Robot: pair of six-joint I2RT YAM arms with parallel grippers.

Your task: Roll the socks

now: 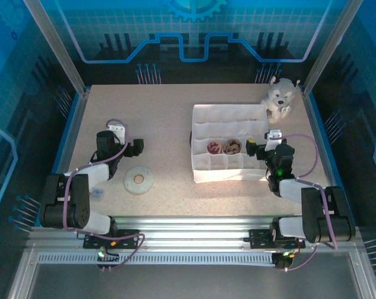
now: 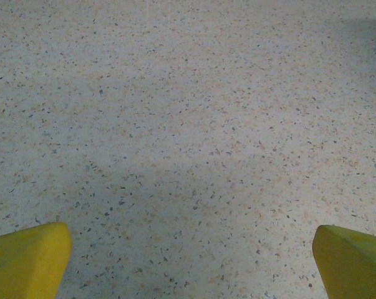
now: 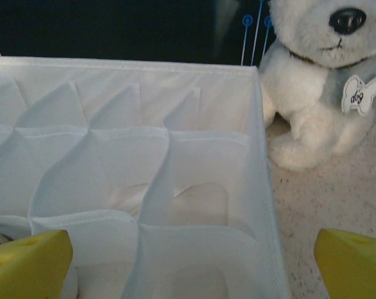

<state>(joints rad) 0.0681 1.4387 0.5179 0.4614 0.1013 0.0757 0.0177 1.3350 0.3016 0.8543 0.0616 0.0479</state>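
Socks [image 1: 213, 147], rolled bundles, sit in adjacent cells of the cloth organizer [image 1: 229, 108] (left hand [image 2: 191, 252], right hand [image 3: 192, 252]: wide).

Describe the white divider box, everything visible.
The divider box is white fabric, a rectangular open-top tray split by soft, sagging dividers into a grid of cells. It sits flat on the table, right of centre. Two neighbouring cells hold the socks. The plush dog sits at its far right corner. The open right hand hovers over its right wall.
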